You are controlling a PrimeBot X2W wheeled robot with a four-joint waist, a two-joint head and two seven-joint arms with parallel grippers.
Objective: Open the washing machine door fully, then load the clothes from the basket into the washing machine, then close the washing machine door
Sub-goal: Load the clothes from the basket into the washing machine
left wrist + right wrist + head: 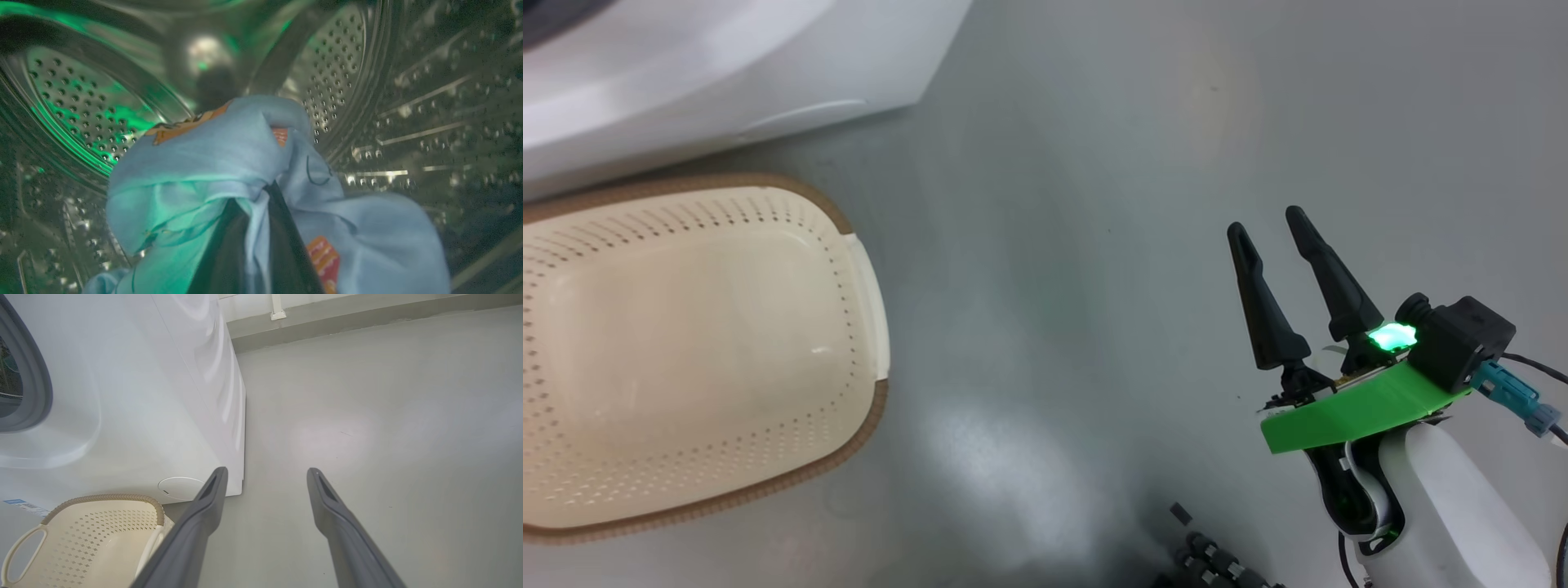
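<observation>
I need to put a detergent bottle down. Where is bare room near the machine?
Grey floor lies bare between the basket and the right claw, and past the washing machine corner. The basket's bottom is bare too. Tight: the strip between basket and machine.

Dim, blurred drum (429,102) glows green; floor (1054,327) shows soft glare
</observation>
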